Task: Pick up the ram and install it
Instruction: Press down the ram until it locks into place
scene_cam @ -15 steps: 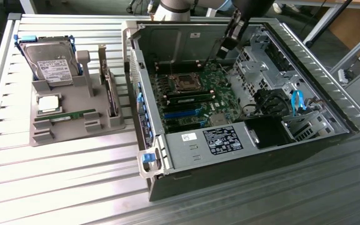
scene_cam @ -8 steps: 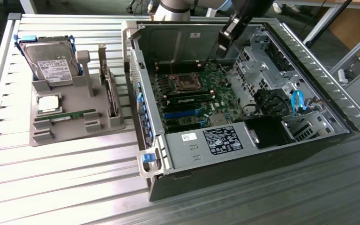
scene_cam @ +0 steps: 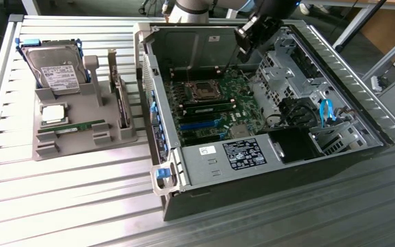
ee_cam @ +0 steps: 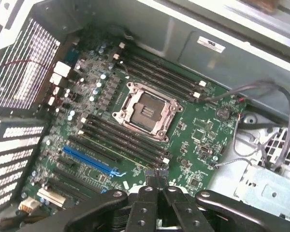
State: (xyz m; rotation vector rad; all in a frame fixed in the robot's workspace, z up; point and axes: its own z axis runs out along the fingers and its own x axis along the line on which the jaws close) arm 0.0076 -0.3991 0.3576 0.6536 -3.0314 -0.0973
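An open metal computer case (scene_cam: 362,110) lies on the slatted metal table (scene_cam: 60,206), with a green motherboard (scene_cam: 211,110) flat inside it and a square metal processor socket (scene_cam: 202,91) near the board's middle. On the exterior view's left, right beside the case, stands a grey plastic parts holder (scene_cam: 81,131) carrying a boxy silver hard drive (scene_cam: 57,67) at its far end, a square silver processor chip (scene_cam: 53,114) nearer, and a long thin green ram stick (scene_cam: 70,126) just in front of the chip. The black gripper (scene_cam: 247,43) hangs over the case's far side, above the motherboard.
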